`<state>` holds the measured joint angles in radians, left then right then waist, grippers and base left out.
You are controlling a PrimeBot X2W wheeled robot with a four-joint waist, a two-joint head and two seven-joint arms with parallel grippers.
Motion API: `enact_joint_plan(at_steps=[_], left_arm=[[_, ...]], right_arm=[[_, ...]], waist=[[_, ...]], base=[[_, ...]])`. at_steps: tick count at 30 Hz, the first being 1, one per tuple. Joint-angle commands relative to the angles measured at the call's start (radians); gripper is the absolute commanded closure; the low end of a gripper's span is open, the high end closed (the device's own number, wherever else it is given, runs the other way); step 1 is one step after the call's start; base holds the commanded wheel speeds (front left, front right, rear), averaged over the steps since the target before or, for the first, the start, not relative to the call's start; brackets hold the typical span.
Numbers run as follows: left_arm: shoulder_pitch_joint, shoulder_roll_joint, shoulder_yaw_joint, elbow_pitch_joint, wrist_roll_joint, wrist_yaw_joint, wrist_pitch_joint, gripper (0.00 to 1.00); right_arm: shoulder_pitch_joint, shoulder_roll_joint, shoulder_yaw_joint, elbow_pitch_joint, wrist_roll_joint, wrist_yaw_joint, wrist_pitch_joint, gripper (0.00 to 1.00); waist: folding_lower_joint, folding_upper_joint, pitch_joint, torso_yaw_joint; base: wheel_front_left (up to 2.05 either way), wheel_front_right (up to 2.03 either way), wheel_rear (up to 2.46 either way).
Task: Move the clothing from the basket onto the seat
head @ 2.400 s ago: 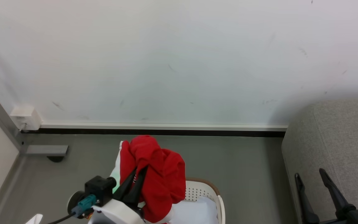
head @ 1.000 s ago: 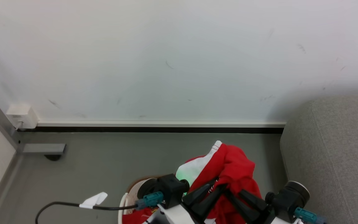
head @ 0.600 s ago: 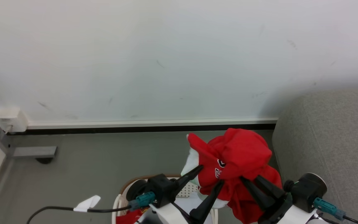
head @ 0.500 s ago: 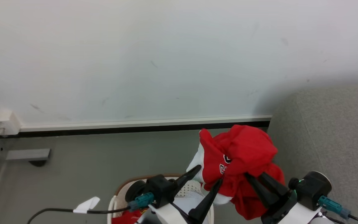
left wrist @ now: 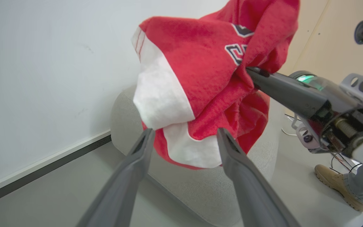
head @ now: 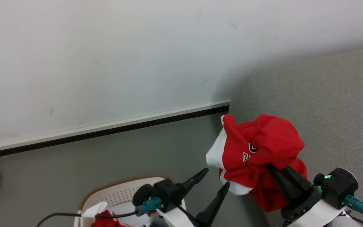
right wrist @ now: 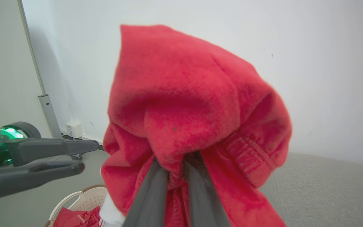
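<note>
A bunched red garment (head: 257,151) with white trim and a printed number hangs in the air at the left edge of the grey sofa (head: 326,94). My right gripper (head: 276,170) is shut on its folds, fingertips buried in the cloth. In the right wrist view the right gripper (right wrist: 176,165) pinches the red garment (right wrist: 184,110). My left gripper (head: 216,178) stands open just left of the garment, holding nothing. The left wrist view shows the left gripper (left wrist: 184,132) spread below the garment (left wrist: 200,78). The basket (head: 118,183) sits at the lower left with more red clothing (head: 104,220) inside.
A white wall with a dark skirting strip (head: 106,132) runs behind the grey floor (head: 74,164). In the left wrist view a person's tan shoe (left wrist: 336,186) stands on the floor beyond the sofa (left wrist: 200,189). A black cable (head: 58,216) trails from my left wrist.
The camera has turned right, bringing more sofa into view. The garment went from the left gripper to the right one; the left opened, and the garment now hangs by the sofa's edge.
</note>
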<state>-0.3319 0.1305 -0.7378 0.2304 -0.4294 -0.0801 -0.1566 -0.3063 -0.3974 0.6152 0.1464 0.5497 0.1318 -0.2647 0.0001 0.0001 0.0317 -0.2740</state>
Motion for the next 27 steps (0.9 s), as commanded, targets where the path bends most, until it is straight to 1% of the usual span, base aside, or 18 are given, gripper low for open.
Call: enact_joint_plan(at_steps=[1,4,8,13,15,16,18,22,27], left_arm=[[-0.015,0.001,0.0,0.005,0.015,-0.002,-0.007,0.0],[-0.03,0.001,-0.006,0.006,0.021,-0.001,-0.009,0.0],[-0.074,0.006,-0.012,-0.003,0.032,-0.005,-0.001,0.0],[-0.15,0.027,-0.005,-0.03,0.06,-0.007,0.021,0.0],[-0.187,0.039,-0.004,-0.042,0.072,-0.012,0.032,0.0],[-0.206,0.045,-0.004,-0.048,0.082,-0.012,0.036,0.0],[-0.246,0.056,-0.002,-0.065,0.092,-0.017,0.043,0.0],[-0.324,0.072,0.013,-0.097,0.108,-0.022,0.048,0.0],[-0.397,0.075,0.025,-0.129,0.124,-0.023,0.037,0.0]], right_arm=[[0.007,0.003,-0.012,-0.006,-0.007,-0.002,0.0,1.0],[0.017,0.013,-0.05,-0.013,-0.018,-0.002,0.0,1.0],[0.018,0.046,-0.145,-0.017,-0.039,-0.002,0.0,1.0],[-0.031,0.107,-0.319,-0.017,-0.066,-0.002,0.0,1.0],[-0.069,0.127,-0.386,-0.013,-0.088,-0.002,0.0,1.0],[-0.091,0.145,-0.421,-0.01,-0.082,-0.002,0.0,1.0],[-0.146,0.158,-0.486,0.003,-0.08,-0.002,0.0,1.0],[-0.276,0.141,-0.585,0.067,-0.094,-0.002,0.0,1.0],[-0.458,0.066,-0.711,0.205,-0.085,-0.002,0.008,1.0]], waist=[[-0.0001,-0.0001,0.025,-0.037],[-0.0001,-0.0001,0.052,-0.056],[-0.0001,-0.0001,0.123,-0.057],[-0.0001,-0.0001,0.279,-0.031],[-0.0001,-0.0001,0.348,-0.014],[-0.0001,-0.0001,0.381,-0.005],[-0.0001,-0.0001,0.445,0.012],[-0.0001,-0.0001,0.555,0.045],[-0.0001,-0.0001,0.647,0.092]], base=[[0.0,0.0,0.0],[0.0,0.0,0.0],[0.0,0.0,0.0],[0.0,0.0,0.0],[0.0,0.0,0.0],[0.0,0.0,0.0],[0.0,0.0,0.0],[0.0,0.0,0.0],[0.0,0.0,0.0]])
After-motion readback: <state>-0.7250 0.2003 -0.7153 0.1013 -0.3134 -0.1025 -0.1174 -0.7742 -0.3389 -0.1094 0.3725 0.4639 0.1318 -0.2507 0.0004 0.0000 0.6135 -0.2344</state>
